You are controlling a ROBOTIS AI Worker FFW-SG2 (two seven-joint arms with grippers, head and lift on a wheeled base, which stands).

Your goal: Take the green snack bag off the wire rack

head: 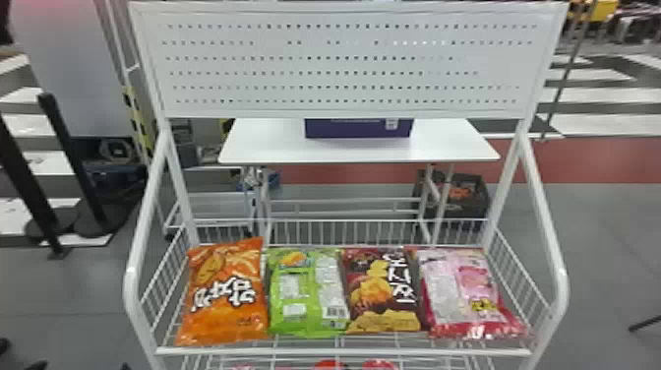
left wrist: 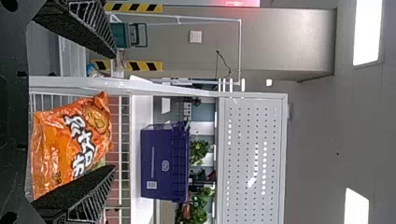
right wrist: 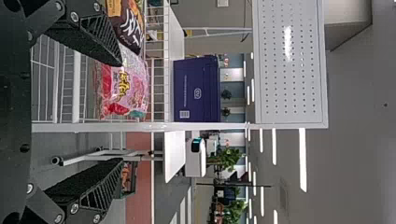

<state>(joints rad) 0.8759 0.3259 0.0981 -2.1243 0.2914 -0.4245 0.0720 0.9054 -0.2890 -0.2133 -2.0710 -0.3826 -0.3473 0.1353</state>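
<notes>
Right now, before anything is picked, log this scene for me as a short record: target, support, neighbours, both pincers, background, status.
target: green snack bag
support: wire rack
left neighbour: orange bag
right neighbour: brown bag
far right: pink bag
left pincer: open, empty
right pincer: open, empty
background: purple box on white table, behind the rack
status: target not yet off the rack

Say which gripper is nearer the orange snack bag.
Left. The left gripper is open, facing the orange snack bag; the right gripper is farther away, toward the pink bag at the other end of the rack.
</notes>
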